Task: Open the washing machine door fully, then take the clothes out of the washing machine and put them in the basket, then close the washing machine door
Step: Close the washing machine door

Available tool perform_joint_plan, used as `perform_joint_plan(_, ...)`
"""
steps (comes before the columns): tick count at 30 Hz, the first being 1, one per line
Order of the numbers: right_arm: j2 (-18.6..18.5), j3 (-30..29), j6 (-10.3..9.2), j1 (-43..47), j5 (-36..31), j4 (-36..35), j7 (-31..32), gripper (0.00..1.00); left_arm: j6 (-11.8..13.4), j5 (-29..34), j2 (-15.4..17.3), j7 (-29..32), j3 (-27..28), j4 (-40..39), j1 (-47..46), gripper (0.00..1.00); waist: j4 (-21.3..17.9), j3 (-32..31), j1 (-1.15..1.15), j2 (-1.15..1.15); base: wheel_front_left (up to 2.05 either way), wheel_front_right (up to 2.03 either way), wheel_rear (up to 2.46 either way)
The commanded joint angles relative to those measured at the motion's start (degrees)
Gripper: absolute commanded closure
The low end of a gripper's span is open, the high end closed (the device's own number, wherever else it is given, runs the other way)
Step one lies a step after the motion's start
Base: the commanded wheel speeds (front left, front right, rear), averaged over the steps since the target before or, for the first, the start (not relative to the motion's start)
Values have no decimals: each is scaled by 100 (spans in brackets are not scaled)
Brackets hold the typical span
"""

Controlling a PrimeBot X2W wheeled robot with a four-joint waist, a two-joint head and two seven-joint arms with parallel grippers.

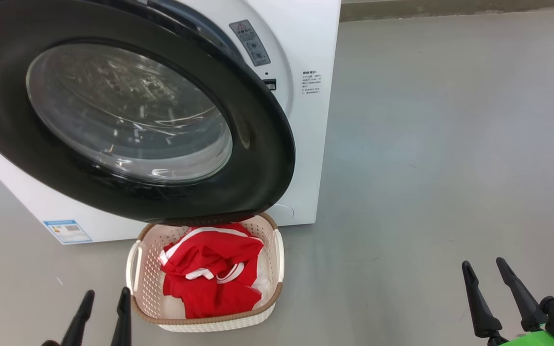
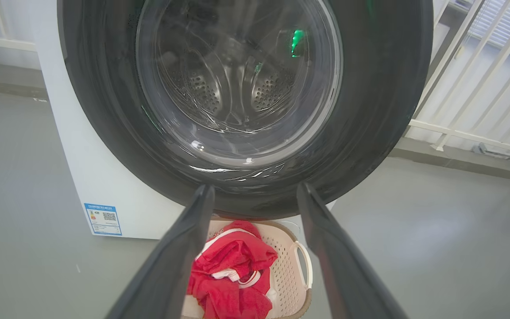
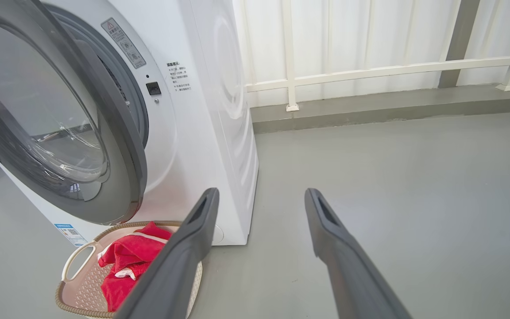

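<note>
Both arms sit low, fingers pointing forward. The left gripper (image 1: 106,299) and right gripper (image 1: 483,263) are spread wide, empty and touching nothing. Just beyond the left one, the basket (image 1: 209,320) on the floor holds the red clothes (image 1: 209,274). Its far rim is hidden under the washing machine door (image 1: 258,158), which appears to stand ajar on the washing machine (image 1: 316,144).

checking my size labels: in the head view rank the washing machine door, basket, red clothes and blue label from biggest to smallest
1. washing machine door, by far; it stands out toward the camera, which likely inflates it
2. basket
3. clothes, lying inside the basket
4. blue label
</note>
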Motion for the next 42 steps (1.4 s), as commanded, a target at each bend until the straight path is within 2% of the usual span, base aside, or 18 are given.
perform_joint_plan(1, -138, 75, 28, -82, -30, -157, -37, 0, -32, 188, -2, -70, 291, -204, -42, 0, 2, 6, 0, 0, 0, 0, 0)
perform_joint_plan(9, -141, 6, 28, -43, -59, -173, -37, 0, -32, 1026, -320, -70, 521, -460, 52, 0, 54, -12, 0, 0, 0, 0, 0)
perform_joint_plan(31, -79, 7, 28, -49, -89, -206, -37, 0, -32, 1176, -465, -70, 562, -273, 7, 0, 180, -22, 0, 0, 0, 0, 0)
perform_joint_plan(32, -77, 22, 28, -61, -85, -207, -37, 6, -32, 1175, -466, -70, 552, -269, 1, 0, 191, -17, 0, 0, 0, 0, 0)
perform_joint_plan(34, -79, 82, 28, -107, -72, -203, -37, 53, -32, 1175, -469, -70, 527, -265, -17, 0, 219, 0, 0, 0, 0, 0, 0)
perform_joint_plan(36, -80, 159, 28, -191, -59, -214, -37, 70, -32, 1174, -473, -70, 495, -265, -42, 0, 263, 20, 0, 0, 0, 0, 0)
perform_joint_plan(38, -63, 239, 28, -312, -43, -223, -37, 100, -32, 1165, -476, -70, 471, -270, -71, 0, 315, 35, 0, 0, 0, 0, 0)
perform_joint_plan(42, -32, 499, 28, -619, -18, -213, -37, 100, -32, 1143, -482, -70, 409, -277, -114, 0, 478, 43, 0, 0, 0, 0, 0)
